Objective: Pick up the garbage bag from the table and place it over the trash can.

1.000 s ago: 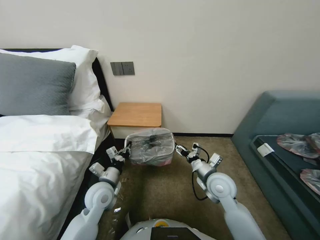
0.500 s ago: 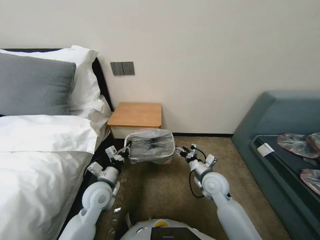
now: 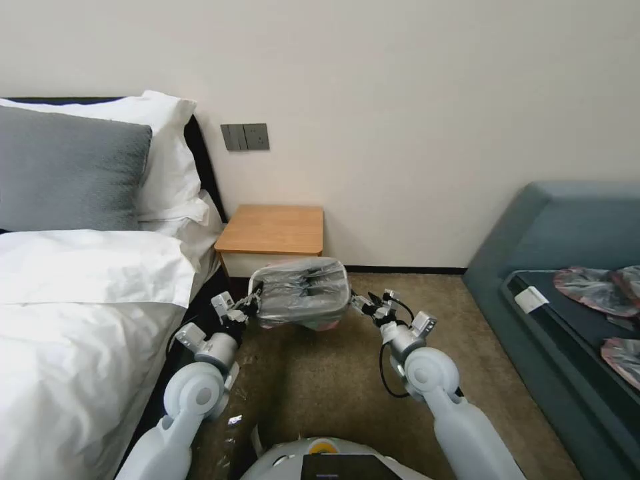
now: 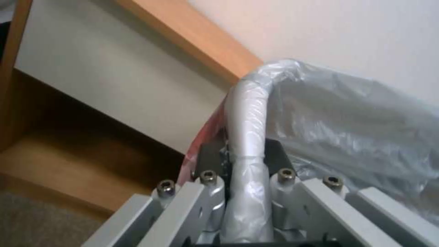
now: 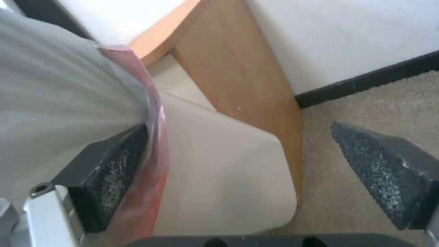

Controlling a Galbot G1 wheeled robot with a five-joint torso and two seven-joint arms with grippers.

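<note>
The garbage bag [image 3: 300, 290], crinkly grey with a pink-red rim, lies stretched over the trash can held off the carpet in front of the table [image 3: 273, 230]. My left gripper [image 3: 252, 301] is at the bag's left side. In the left wrist view that gripper [image 4: 245, 154] is shut on the bag-wrapped bin rim [image 4: 247, 113]. My right gripper [image 3: 357, 303] is at the bag's right side. In the right wrist view it [image 5: 238, 137] stands open: one pad [image 5: 114, 164] touches the bag's pink edge [image 5: 155, 113], and the trash can's cream wall [image 5: 219, 178] lies between the fingers.
A bed [image 3: 80, 320] with white linen fills the left. A blue bench [image 3: 567, 227] on the right holds flat plastic bags [image 3: 593, 290]. Bare carpet [image 3: 320, 387] lies between them. A plastic scrap [image 3: 233, 420] lies near my left arm.
My right arm has shifted slightly left and its elbow has come in. The bag, the bin and my left gripper have barely moved.
</note>
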